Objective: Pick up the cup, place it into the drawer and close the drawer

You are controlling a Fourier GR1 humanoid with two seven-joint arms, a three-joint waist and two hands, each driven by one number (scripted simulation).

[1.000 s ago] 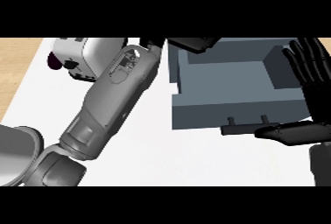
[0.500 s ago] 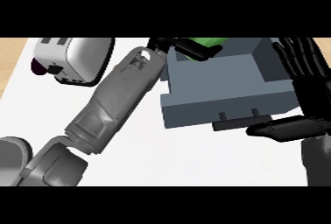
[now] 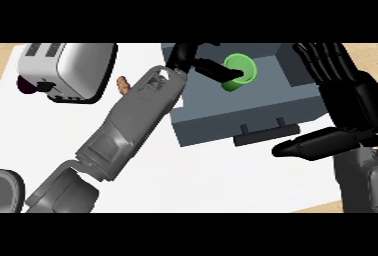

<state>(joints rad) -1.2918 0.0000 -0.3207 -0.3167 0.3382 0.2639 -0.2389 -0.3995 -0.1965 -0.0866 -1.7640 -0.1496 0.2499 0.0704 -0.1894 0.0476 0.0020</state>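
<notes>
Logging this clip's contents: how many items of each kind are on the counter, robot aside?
Green cup: 1
Grey drawer: 1
Toaster: 1
Small orange-brown item, kind unclear: 1
Dark purple item, mostly hidden: 1
Total: 5

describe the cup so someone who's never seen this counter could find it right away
Find the grey drawer standing open at the middle of the white counter, right of the toaster. The cup sits loose inside it, right by the left hand. It is the only bright green thing among grey, black and white.
</notes>
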